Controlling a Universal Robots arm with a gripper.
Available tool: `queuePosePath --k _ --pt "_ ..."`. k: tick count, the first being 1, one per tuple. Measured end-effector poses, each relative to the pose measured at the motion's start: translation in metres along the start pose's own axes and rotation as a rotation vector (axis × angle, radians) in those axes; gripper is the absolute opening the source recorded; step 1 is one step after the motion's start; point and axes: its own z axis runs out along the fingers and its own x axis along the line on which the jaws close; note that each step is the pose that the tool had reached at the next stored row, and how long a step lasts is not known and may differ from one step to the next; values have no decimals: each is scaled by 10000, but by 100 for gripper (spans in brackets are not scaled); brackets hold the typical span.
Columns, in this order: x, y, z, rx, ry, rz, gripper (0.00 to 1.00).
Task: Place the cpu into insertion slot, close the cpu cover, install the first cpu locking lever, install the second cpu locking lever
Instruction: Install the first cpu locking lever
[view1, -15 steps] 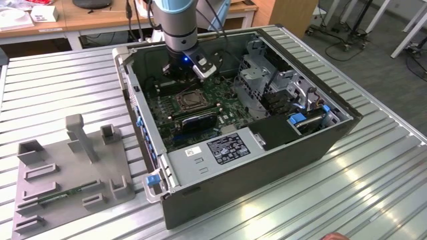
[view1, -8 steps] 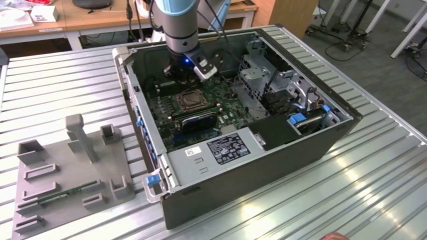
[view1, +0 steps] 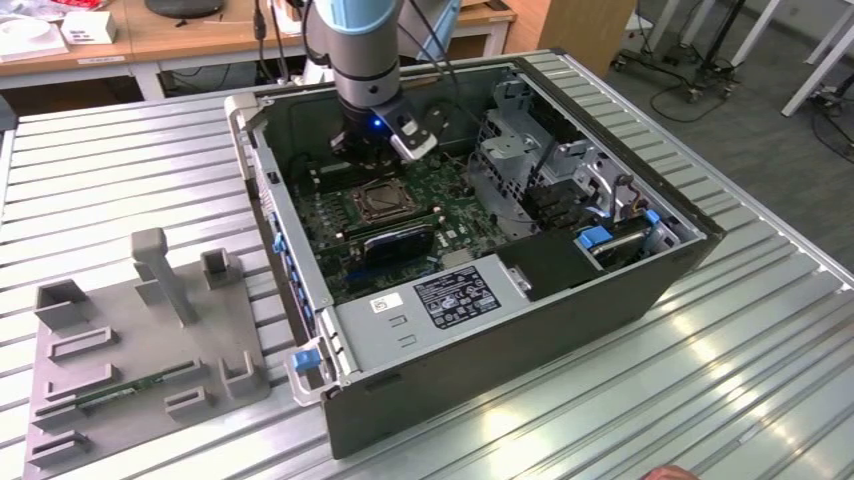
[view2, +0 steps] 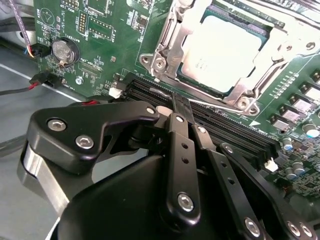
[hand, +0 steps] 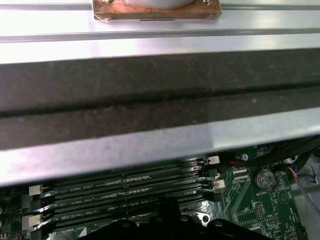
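Dull silver cpu (view2: 222, 55) sits under the shiny cpu cover (view2: 167, 46), framed by its window; gripper (view2: 181, 101) fingers look pressed together right by the memory slots (view2: 240, 137).

In the exterior view a computer case (view1: 534, 330) is set on the table (view1: 747, 380), with a fixture (view1: 147, 340) at its eight o'clock. Inside, the cpu (view2: 222, 52) is seated in the insertion slot (view1: 378, 203); the gripper (view1: 358, 158) is held at the slot's twelve o'clock, over the memory slots (hand: 125, 192).
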Motion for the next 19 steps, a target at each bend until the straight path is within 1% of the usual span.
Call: queuePosePath --k 12,19 --pt "-45 11 26 45 -17 38 11" --pt "-54 13 30 75 -22 37 11"
